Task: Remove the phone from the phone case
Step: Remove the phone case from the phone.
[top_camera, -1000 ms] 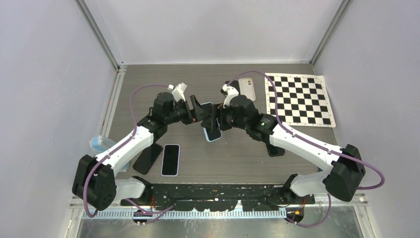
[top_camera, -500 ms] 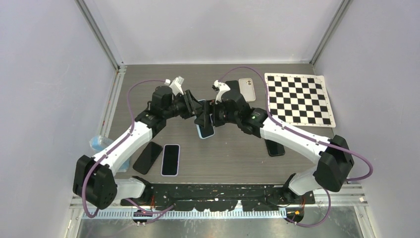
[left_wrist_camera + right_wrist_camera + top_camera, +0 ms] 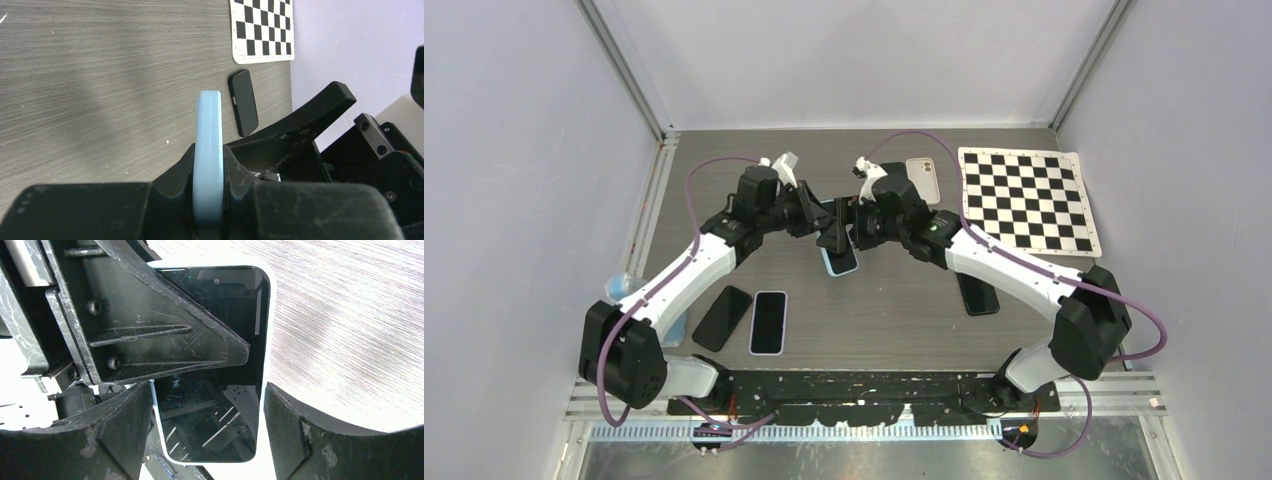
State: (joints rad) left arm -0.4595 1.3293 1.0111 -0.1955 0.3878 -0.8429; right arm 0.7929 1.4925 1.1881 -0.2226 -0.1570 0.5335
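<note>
The phone [image 3: 215,405], dark screen up, sits in a light blue phone case [image 3: 208,145] and is held above the table [image 3: 904,310] near its middle. My right gripper [image 3: 207,435] spans the case's width, with a finger against each long side. My left gripper [image 3: 208,200] is shut on the case's thin edge, one finger on the screen side and one on the back. In the top view the case [image 3: 839,265] hangs tilted between the left gripper [image 3: 829,235] and the right gripper [image 3: 849,230]. The left finger [image 3: 150,340] covers part of the screen.
A black phone [image 3: 977,295] lies on the table to the right, and a white-cased phone [image 3: 922,180] lies beside the checkerboard mat [image 3: 1029,200]. Two more phones [image 3: 723,317] [image 3: 768,322] lie at the front left. A pale blue object [image 3: 624,290] sits at the left edge.
My left gripper has closed from wide open onto the case's edge. Both grippers and the cased phone have shifted a little away.
</note>
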